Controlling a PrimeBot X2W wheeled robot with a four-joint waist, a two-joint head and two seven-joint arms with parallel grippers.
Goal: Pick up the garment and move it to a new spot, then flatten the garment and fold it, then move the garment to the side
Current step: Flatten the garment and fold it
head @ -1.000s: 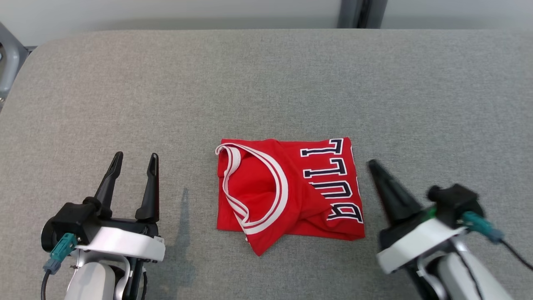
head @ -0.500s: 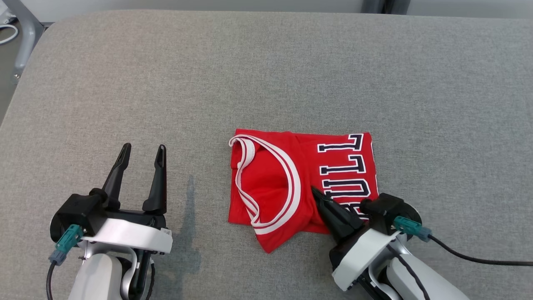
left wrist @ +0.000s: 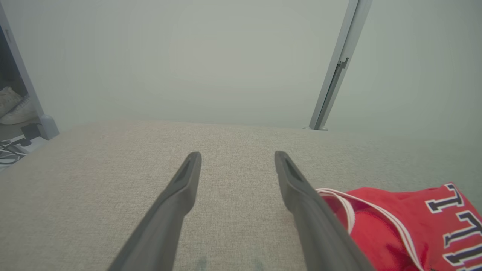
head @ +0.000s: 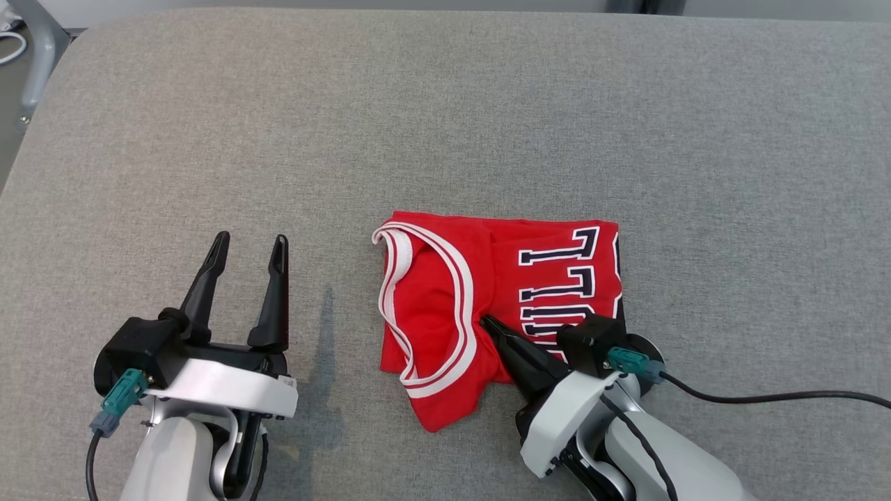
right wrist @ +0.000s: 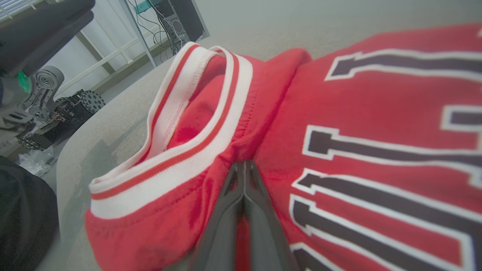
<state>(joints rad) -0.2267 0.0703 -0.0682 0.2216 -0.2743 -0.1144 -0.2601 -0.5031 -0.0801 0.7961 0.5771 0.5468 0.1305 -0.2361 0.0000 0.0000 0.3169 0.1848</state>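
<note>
The folded red garment (head: 431, 299), a jersey with white-striped trim and dark lettering, lies on the grey padded surface (head: 445, 125) slightly right of centre. My right gripper (head: 485, 321) is shut, and its tips rest on the fabric by the trimmed opening. The right wrist view shows the shut gripper (right wrist: 244, 162) pressed into a crease of the garment (right wrist: 339, 101), nothing seen pinched. My left gripper (head: 250, 240) stands open to the garment's left, apart from it. In its wrist view the open gripper (left wrist: 237, 154) frames bare surface, the garment (left wrist: 395, 222) at lower right.
A grey metal leg (head: 35, 62) stands off the surface's far left corner. Beyond the far edge rises a grey post (left wrist: 335, 75), and pale shoes (left wrist: 11, 109) sit on the floor. Equipment and cables (right wrist: 56, 109) lie past the left edge.
My right gripper has swung in from the garment's right side onto the fabric and crept further left across it. The head camera shifted. The left gripper stays open.
</note>
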